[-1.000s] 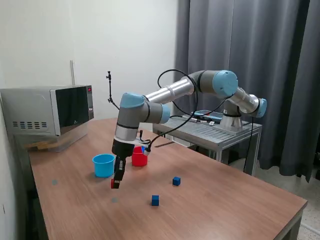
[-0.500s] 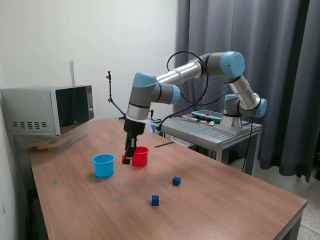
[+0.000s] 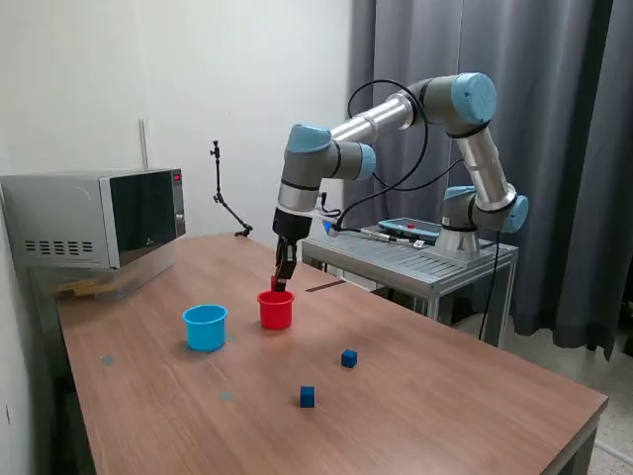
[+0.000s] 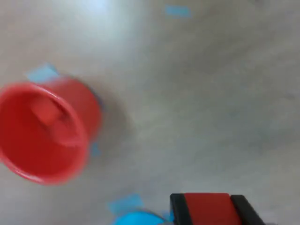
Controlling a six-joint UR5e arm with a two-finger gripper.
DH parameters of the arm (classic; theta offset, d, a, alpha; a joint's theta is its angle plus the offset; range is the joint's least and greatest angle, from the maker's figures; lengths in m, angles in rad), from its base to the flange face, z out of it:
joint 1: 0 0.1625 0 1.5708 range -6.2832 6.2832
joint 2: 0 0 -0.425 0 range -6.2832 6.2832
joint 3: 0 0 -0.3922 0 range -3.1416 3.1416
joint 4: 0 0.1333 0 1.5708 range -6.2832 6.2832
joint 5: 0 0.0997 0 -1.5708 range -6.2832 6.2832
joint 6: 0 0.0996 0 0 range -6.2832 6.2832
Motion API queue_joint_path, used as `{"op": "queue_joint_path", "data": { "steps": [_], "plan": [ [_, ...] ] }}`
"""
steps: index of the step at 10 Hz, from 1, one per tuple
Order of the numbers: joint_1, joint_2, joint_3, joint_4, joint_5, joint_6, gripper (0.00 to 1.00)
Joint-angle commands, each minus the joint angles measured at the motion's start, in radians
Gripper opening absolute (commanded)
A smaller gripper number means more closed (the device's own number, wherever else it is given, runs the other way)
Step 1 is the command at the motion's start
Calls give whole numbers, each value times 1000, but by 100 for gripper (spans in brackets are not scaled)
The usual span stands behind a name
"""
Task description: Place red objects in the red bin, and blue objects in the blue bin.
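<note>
From the exterior view I see my gripper (image 3: 283, 280) hanging in the air behind the red cup (image 3: 276, 310), closed on a red cube (image 3: 276, 283) that peeks out between the fingers – so this one is held off to the side of the bin, not yet in it. The light blue cup (image 3: 205, 327) stands near the red cup, toward the exterior view's left, and two dark blue cubes (image 3: 348, 358) (image 3: 307, 397) lie untouched on the wooden table (image 3: 445, 406), well apart from both cups. In the wrist view, which is blurred, the held red cube (image 4: 207, 209) sits clamped between the two dark fingers (image 4: 177, 212), and the red cup (image 4: 44, 131) shows a paler red patch inside – possibly a cube already dropped there, though I cannot be sure. I judge the red half close to finished and the blue half not begun
</note>
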Motion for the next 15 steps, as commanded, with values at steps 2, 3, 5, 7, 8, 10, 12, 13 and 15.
{"op": "queue_joint_path", "data": {
  "steps": [2, 3, 5, 7, 8, 10, 12, 13, 15],
  "plan": [
    [-83, -136, 188, 0, -1, 20, 0],
    [-96, -142, 210, 0, -1, 24, 0],
    [-116, -148, 237, 0, -1, 40, 0],
    [-136, -148, 279, -3, 6, 63, 0],
    [-145, -147, 302, -10, 6, 63, 0],
    [-146, -139, 311, -14, 8, 63, 0],
    [-156, -131, 294, -34, 13, 63, 0],
    [-156, -130, 294, -34, 13, 63, 0],
    [-163, -99, 287, -35, 14, 63, 0]
  ]
}}
